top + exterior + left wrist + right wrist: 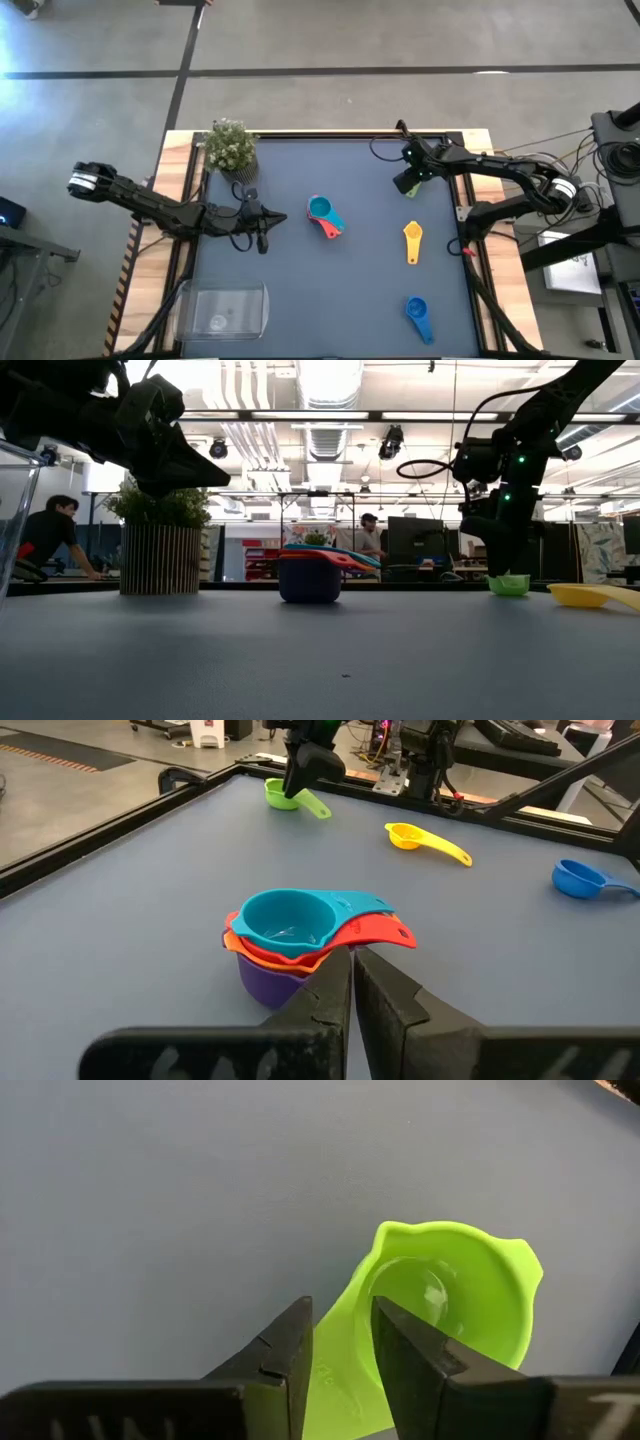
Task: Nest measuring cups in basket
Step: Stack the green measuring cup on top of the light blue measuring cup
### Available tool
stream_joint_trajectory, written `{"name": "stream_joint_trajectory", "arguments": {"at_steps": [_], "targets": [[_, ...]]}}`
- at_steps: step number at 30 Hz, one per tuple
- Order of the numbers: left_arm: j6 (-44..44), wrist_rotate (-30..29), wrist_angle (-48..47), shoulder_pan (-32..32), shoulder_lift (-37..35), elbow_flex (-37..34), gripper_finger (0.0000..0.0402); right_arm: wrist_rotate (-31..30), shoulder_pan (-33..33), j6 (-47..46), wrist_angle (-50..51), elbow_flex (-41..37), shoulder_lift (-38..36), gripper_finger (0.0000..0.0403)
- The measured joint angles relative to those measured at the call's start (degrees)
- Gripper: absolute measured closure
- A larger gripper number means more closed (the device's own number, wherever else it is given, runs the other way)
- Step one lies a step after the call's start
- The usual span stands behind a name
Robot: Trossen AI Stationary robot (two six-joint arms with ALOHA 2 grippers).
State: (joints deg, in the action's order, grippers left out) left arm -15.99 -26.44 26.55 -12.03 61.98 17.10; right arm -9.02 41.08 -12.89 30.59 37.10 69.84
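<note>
Your right gripper (340, 1342) is down over the green cup (440, 1310) at the table's far right, jaws narrowed around its handle, though you cannot tell if they grip it yet. Your left gripper (352, 982) hangs clenched and empty just beside the stacked cups (324, 214) mid-table. The yellow cup (413, 240) and blue cup (418, 316) lie apart on the right, and the basket (226, 308) sits at the near left corner.

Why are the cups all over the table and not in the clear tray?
Nothing is broken or spilled. The clear tray holds no cups: four are stacked mid-table, the yellow cup and blue cup lie loose, and the right gripper is closing on the green cup's handle.
</note>
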Motion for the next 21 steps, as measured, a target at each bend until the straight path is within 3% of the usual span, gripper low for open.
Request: {"name": "stream_joint_trajectory", "arguments": {"at_steps": [10,21], "targets": [[0.0,0.0,0.0,0.02,0.0,0.0,0.0402,-0.04,0.0,2.05,-0.03,0.0,0.0,0.0387],[0.0,0.0,-0.02,0.02,0.0,0.0,0.0402,-0.11,-0.43,3.79,0.52,1.83,-0.11,0.0394]]}}
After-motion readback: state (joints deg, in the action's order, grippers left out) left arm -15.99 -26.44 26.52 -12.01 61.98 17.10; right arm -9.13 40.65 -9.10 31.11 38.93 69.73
